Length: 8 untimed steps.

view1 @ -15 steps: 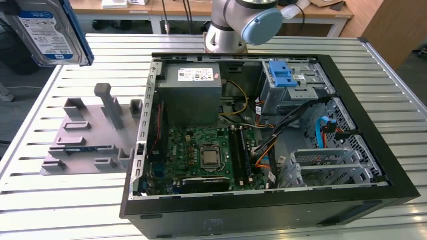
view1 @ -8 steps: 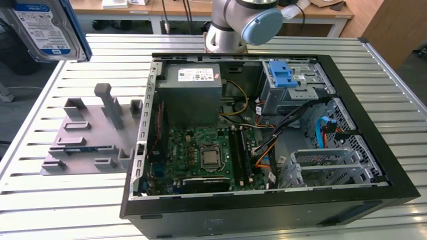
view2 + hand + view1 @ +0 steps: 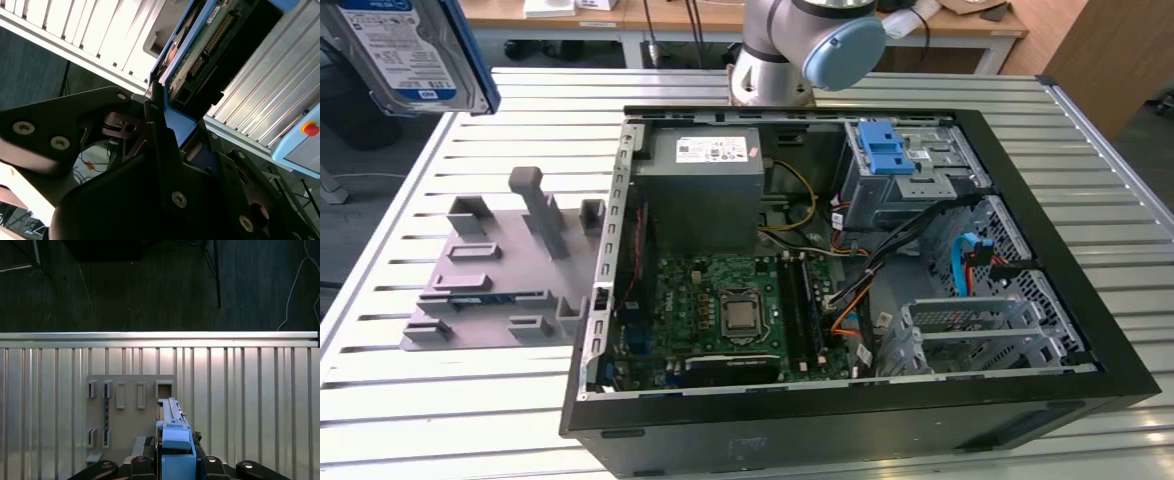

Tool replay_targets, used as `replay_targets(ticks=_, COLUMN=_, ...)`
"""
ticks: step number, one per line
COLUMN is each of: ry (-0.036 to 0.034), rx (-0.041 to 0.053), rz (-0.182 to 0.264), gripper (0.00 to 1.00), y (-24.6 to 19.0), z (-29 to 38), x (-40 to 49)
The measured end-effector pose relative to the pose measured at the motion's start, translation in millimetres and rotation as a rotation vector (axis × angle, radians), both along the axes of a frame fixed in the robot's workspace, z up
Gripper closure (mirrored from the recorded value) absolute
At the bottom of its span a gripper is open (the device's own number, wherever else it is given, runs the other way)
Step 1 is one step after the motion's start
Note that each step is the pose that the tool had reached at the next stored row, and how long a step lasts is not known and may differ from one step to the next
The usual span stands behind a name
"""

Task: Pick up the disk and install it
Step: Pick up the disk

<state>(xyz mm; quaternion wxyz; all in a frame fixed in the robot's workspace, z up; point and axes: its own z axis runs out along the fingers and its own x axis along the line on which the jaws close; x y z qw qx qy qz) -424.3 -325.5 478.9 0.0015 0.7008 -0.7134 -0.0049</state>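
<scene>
pickup part looks done to me, install part not. disk [image 3: 407,50] is up in the air, well apart from the open pc case [image 3: 854,410], off past the case's side on the exterior view's left and higher than anything inside the case. in the first wrist view it hangs edge-on [image 3: 170,415] over the grey holder [image 3: 130,410] that sits on the slatted table [image 3: 454,400] just beside the case.

gripper [image 3: 167,107] is clamped down on the blue carrier at one end of the disk, with a finger [image 3: 157,125] pressed flat against the frame in the second wrist view. so it's closed on the drive, no gap that i can see.

what's left, judging from this: the disk isn't anywhere in the case yet. drive cage [image 3: 907,175] with the light-blue latch [image 3: 883,150] sits at the far corner of the case and i can't tell what's inside it.

writing: disk has a blue-and-white printed label facing the exterior camera, and the grey power supply box [image 3: 707,175] in the case has a white sticker [image 3: 714,150]. the print on both is too small for me to make out.
</scene>
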Motion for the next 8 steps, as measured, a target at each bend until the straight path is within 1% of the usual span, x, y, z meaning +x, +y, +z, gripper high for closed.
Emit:
replay_targets(ticks=5, ry=0.0000, rx=0.0000, rz=0.000, gripper=0.64, y=0.0, z=6.6, x=0.0)
replay_targets(ticks=8, ry=0.0001, rx=-0.0001, rz=0.000, gripper=0.64, y=0.1, z=6.7, x=0.9)
